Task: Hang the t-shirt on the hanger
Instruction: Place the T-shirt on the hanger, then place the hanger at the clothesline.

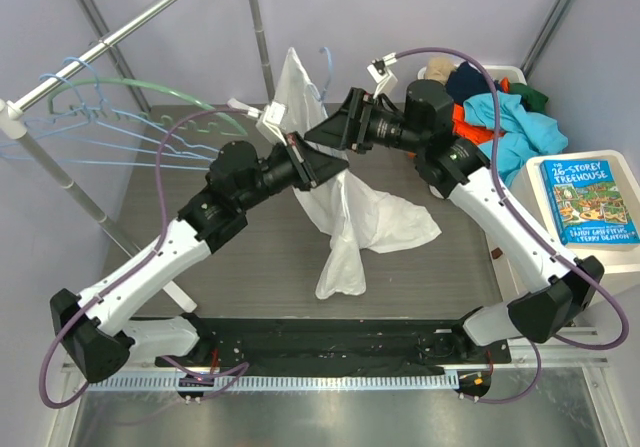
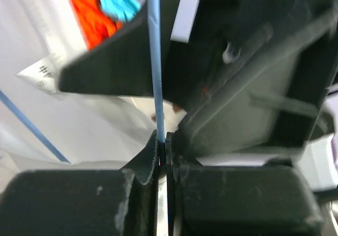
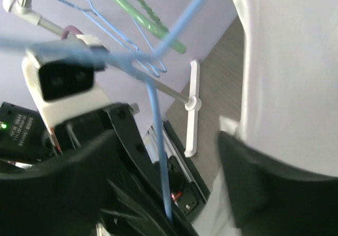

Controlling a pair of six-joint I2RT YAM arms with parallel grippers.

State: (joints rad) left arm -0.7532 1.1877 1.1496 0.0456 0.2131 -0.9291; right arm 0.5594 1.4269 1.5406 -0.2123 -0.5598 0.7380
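Left gripper (image 2: 162, 141) is pinched tight on the thin blue wire of the hanger (image 2: 156, 62). The right gripper (image 3: 177, 194) stands spread and grips nothing, the wire passing between its jaws. The t-shirt (image 1: 350, 222) hangs touching both grippers, raised with the hanger, its lower part pooled on the table (image 1: 450, 267). Best, I judge, to hold the wire steady and level while the right takes fresh cloth

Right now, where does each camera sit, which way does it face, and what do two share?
Top external: overhead from behind, looking down at left arm, right arm and the white t-shirt.
Left wrist: looks along its shut left gripper pinching the thin light-blue wire hanger.
Right wrist: looks past its open right gripper toward the rack.
Both wrist views share that hanger.
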